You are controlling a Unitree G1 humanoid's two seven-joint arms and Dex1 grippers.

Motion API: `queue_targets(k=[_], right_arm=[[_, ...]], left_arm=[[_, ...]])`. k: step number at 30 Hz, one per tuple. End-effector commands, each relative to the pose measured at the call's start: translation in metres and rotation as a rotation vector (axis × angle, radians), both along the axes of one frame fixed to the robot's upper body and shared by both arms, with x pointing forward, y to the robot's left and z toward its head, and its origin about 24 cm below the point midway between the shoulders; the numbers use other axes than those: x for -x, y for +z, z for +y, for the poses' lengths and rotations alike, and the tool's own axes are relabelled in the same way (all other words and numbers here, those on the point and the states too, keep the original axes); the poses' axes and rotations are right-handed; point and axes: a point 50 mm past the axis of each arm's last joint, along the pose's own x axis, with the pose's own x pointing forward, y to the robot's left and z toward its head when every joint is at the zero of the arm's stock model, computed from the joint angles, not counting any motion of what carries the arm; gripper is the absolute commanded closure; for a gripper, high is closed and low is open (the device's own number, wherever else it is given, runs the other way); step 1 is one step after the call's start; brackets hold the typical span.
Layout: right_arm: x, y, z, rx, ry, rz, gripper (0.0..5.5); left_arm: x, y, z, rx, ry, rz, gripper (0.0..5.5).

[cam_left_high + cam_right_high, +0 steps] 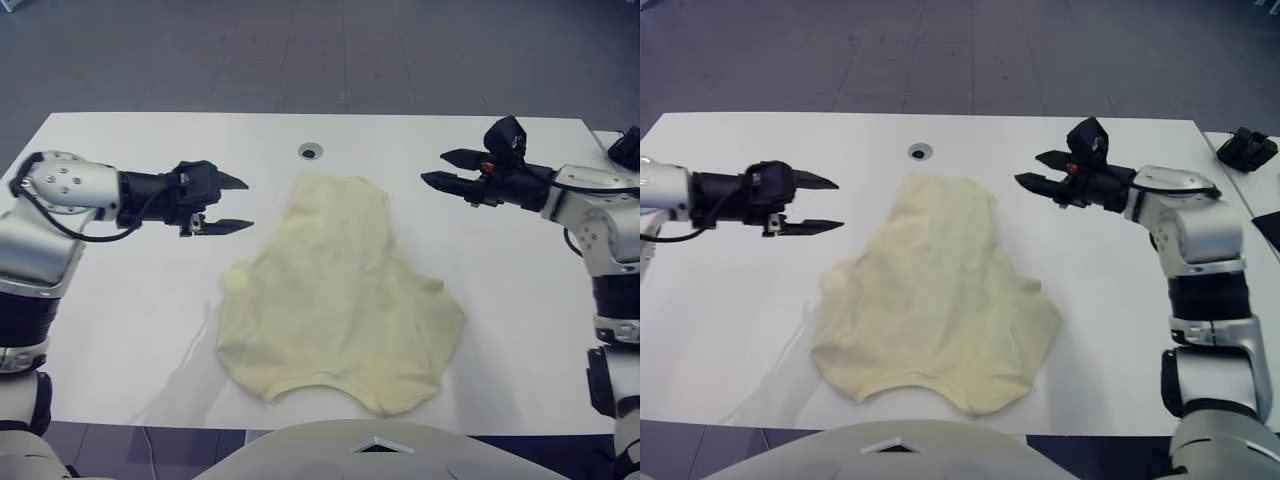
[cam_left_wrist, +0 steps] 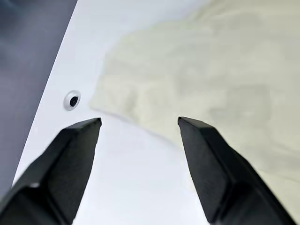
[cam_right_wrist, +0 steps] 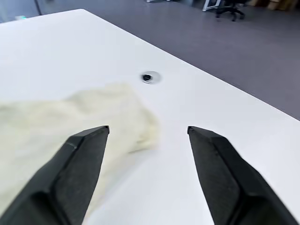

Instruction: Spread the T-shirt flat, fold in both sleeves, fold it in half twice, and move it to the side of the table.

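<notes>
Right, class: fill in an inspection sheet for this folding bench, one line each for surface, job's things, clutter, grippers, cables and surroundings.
Surface: white table, with a small round hole near its far edge.
Job's things: pale yellow T-shirt, rumpled mid-table, not spread flat, no fold made.
Clutter: black object on the neighbouring surface to the right; cannot tell what it is.
Grippers: left gripper open, left of the shirt; right gripper open, right of its far end; neither touches the cloth.
Cables: black cable looped along the left arm.
Surroundings: grey floor beyond the table; a chair far back.
</notes>
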Motion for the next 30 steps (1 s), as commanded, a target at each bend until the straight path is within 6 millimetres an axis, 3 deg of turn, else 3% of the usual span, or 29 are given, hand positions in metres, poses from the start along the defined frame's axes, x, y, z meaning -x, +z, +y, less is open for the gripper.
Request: queue_targets(k=[1, 7, 11, 16, 21, 26, 30], right_arm=[[-0.050, -0.042, 0.022, 0.159, -0.193, -0.011, 1.72], [-0.060, -0.065, 0.049, 0.232, -0.194, 0.017, 0.79], [-0.059, -0.076, 0.060, 0.261, -0.175, 0.029, 0.18], [-0.056, -0.084, 0.065, 0.300, -0.153, 0.038, 0.11], [-0.055, -0.085, 0.048, 0.339, -0.200, 0.037, 0.11], [-0.040, -0.109, 0.025, 0.583, -0.153, 0.131, 0.11], [-0.040, -0.103, 0.002, 0.726, -0.192, 0.090, 0.11]], left_arm=[[0.015, -0.070, -0.053, -0.088, -0.053, 0.027, 1.76], [0.019, -0.110, -0.064, -0.273, -0.122, 0.021, 0.80], [0.027, -0.122, -0.058, -0.370, -0.184, 0.042, 0.20], [0.033, -0.125, -0.055, -0.406, -0.220, 0.053, 0.12], [0.032, -0.119, -0.045, -0.441, -0.218, 0.053, 0.12], [0.028, -0.112, -0.027, -0.486, -0.197, 0.071, 0.12], [0.020, -0.108, -0.004, -0.563, -0.179, 0.081, 0.12]])
